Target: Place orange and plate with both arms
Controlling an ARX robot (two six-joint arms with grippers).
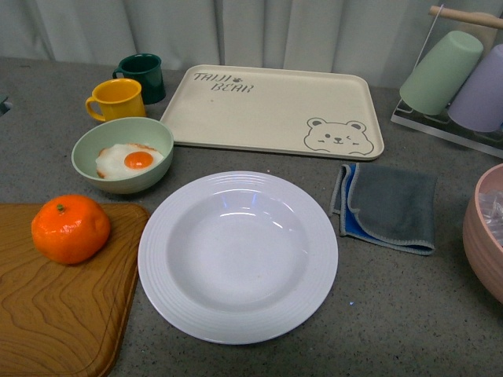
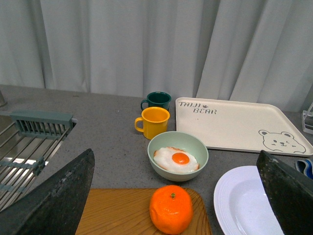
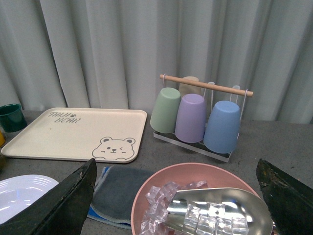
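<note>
one egg (image 1: 130, 161) in bowl (image 1: 154, 179) beside plate (image 1: 236, 255)

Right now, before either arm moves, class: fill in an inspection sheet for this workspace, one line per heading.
Surface: grey speckled counter.
Job's things: orange sits on the wooden board; plate lies empty on the counter beside the board.
Clutter: bear tray, egg bowl, yellow mug, green mug, cloth, cup rack, pink bowl with ice and scoop.
Grippers: left claw open, holding nothing; right claw open, holding nothing.
Cables: nothing seen.
Surroundings: pale curtain behind; drain rack in the left wrist view.
</note>
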